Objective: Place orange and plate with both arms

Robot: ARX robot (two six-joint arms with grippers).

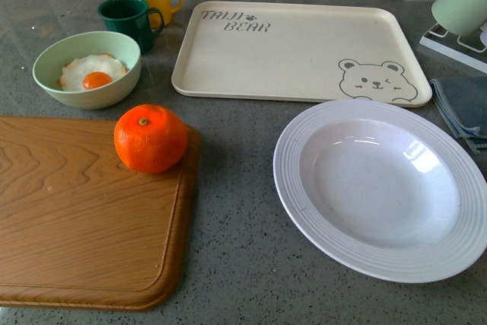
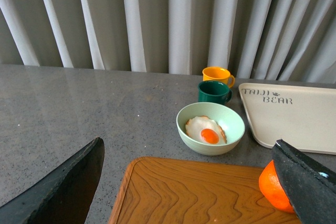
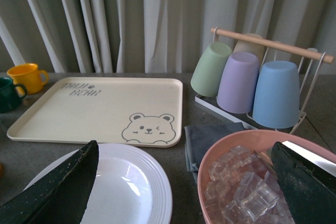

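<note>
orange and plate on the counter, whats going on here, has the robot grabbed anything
Nothing is held yet. The orange sits on a corner of the wooden cutting board; the white plate lies empty on the counter beside it. Both grippers are wide open, the left gripper near the orange, the right gripper near the plate.

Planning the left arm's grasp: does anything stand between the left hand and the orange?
Nothing visible does. The orange lies on the wooden board beside one finger of the open left hand; the green bowl stands beyond.

Black fingers [image 2: 63, 192] — matte, wedge-shaped
</note>
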